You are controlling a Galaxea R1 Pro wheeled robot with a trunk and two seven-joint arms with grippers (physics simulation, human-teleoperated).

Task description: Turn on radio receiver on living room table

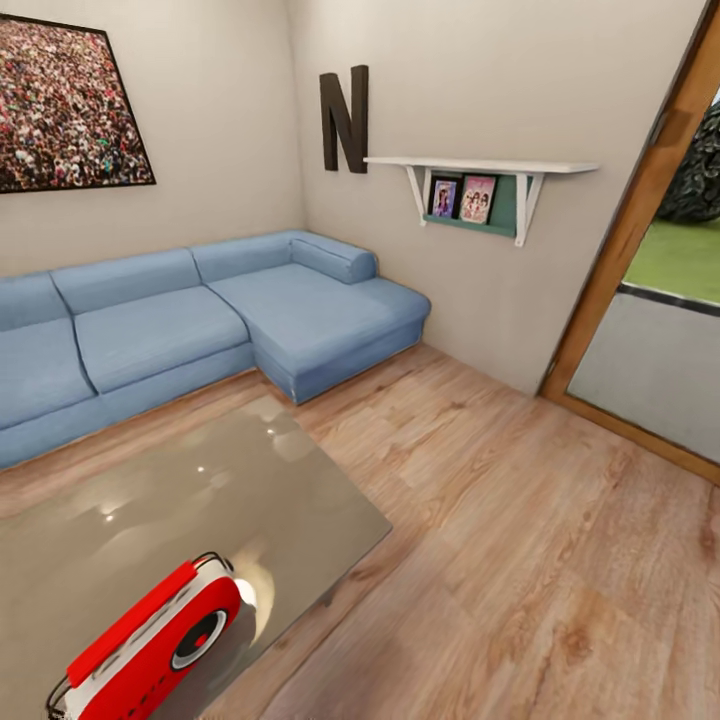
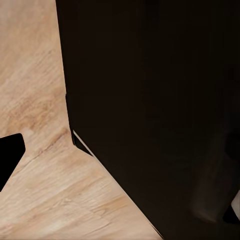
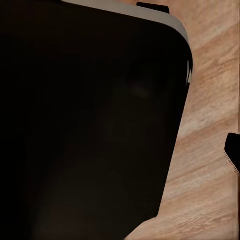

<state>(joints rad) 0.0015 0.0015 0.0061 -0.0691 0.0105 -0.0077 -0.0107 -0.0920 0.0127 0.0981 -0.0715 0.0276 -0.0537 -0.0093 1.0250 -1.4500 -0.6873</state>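
Observation:
The red radio receiver (image 1: 150, 645) lies tilted on the glossy grey table (image 1: 200, 500), at the near left of the head view. Its white-rimmed round dial (image 1: 197, 637) faces up and right, and its thin black wire handle runs around the top. The living room shows a blue L-shaped sofa (image 1: 200, 320) behind the table and a framed crowd picture (image 1: 65, 105) on the wall. In the left wrist view a black finger (image 2: 10, 155) juts over the wood floor beside a big dark body. In the right wrist view a black finger (image 3: 232, 150) sits at the frame edge. How the jaws stand is hidden.
Light wood plank floor (image 1: 520, 520) stretches right of the table. A wall shelf (image 1: 480, 165) with two small pictures and a dark letter N (image 1: 345, 118) hang on the far wall. A wood-framed glass door (image 1: 660, 340) stands at the right.

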